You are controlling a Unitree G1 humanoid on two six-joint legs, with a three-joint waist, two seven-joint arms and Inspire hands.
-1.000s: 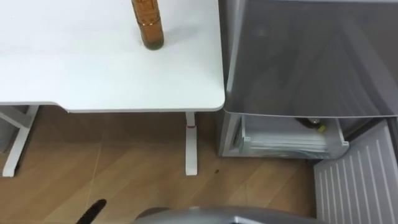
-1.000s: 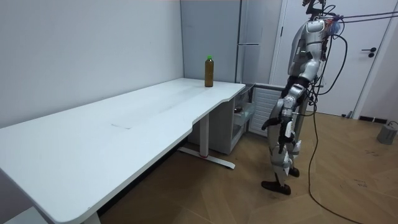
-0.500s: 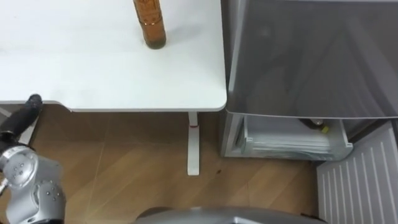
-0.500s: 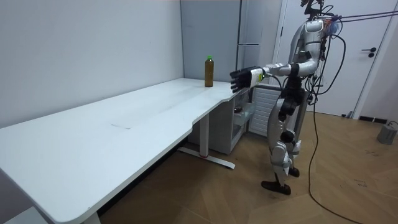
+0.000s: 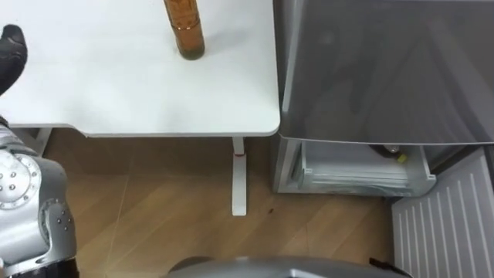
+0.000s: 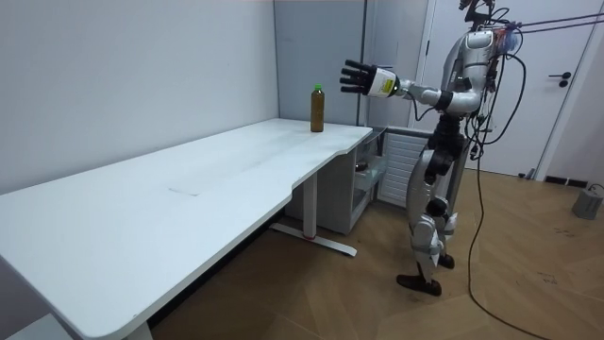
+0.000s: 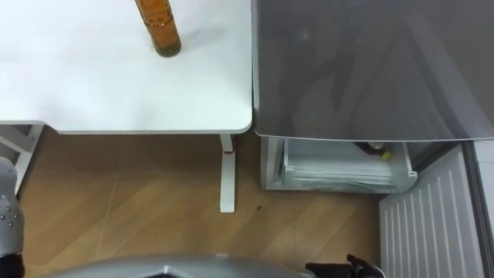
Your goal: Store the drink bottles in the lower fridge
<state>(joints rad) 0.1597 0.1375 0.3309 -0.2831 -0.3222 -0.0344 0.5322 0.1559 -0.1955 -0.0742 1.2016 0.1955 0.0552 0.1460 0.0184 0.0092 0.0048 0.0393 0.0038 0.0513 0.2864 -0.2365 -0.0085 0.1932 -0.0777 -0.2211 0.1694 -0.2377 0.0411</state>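
Note:
An amber drink bottle (image 5: 184, 31) with a green cap (image 6: 318, 88) stands upright on the white table (image 5: 116, 93), near its far right corner. My left hand (image 6: 357, 77) is raised in the air with fingers spread, open and holding nothing, to the bottle's left and well apart from it in the eye views; its dark fingers (image 5: 9, 46) show at the left edge. A second bottle (image 5: 390, 153) lies in the open lower fridge drawer (image 5: 363, 176). Dark fingertips of my right hand (image 7: 343, 269) peek in at the bottom edge.
The grey fridge (image 5: 386, 69) stands right of the table, with its lower door (image 5: 448, 224) swung open, showing a white ribbed inside. I stand on the wooden floor (image 5: 154, 208) before the table's end and the fridge. A table leg (image 5: 238, 177) stands near the fridge.
My left arm has swung up from hanging at my side to shoulder height, and the hand has risen above the table edge toward the bottle. The bottle has not moved.

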